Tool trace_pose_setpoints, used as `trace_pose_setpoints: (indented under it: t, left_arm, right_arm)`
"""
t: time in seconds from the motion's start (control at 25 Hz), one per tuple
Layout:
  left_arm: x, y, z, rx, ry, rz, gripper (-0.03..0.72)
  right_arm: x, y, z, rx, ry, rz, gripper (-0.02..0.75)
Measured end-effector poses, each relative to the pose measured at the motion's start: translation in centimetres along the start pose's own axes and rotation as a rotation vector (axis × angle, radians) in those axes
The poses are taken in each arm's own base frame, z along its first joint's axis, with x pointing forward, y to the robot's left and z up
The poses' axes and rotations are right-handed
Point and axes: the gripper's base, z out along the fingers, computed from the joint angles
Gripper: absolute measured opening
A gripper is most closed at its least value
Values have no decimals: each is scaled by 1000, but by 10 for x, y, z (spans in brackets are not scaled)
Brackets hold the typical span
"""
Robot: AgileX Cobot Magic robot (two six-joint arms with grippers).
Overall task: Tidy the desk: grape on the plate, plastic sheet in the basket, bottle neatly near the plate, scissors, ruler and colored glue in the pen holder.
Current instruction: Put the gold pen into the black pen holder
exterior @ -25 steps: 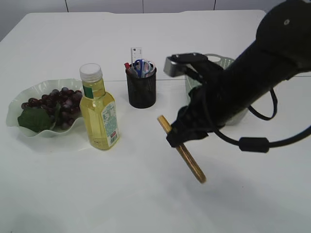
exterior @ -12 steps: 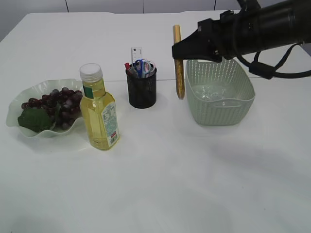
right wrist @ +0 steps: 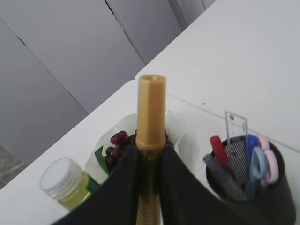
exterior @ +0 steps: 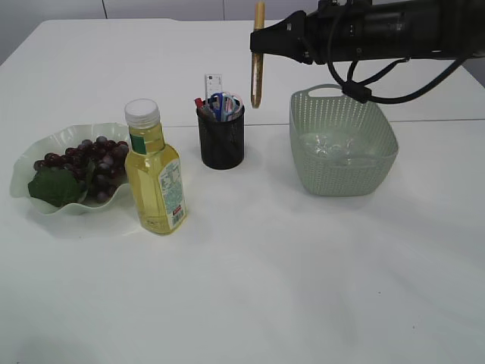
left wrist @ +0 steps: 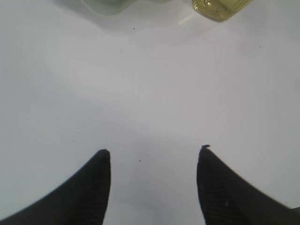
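Right gripper (exterior: 267,42) pinches the gold glue stick (exterior: 258,57) upright, tip-down, just right of the pen holder (exterior: 221,136), presumably for vertical insertion. Left gripper (left wrist: 153,154) spread, empty.

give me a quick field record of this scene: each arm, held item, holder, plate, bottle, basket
right gripper: shut on gold glue stick, upright, above and right of pen holder
left gripper: open, empty, over bare table
pen holder: ruler, scissors inside
plate: grapes on it
bottle: upright beside plate
basket: clear plastic sheet inside
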Motion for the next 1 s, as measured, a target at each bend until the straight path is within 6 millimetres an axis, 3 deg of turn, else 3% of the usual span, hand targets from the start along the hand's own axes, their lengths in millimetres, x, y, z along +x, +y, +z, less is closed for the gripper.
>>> trace_pose_setpoints:
  t: [0.48, 1.0]
  left_arm:
    - [0, 1, 0, -11, -1, 7, 433]
    - [-3, 1, 0, -11, -31, 9, 433]
  right_arm:
    - [17, -62, 44, -7, -113, -256, 83]
    - [24, -85, 64, -42, -141, -359, 82]
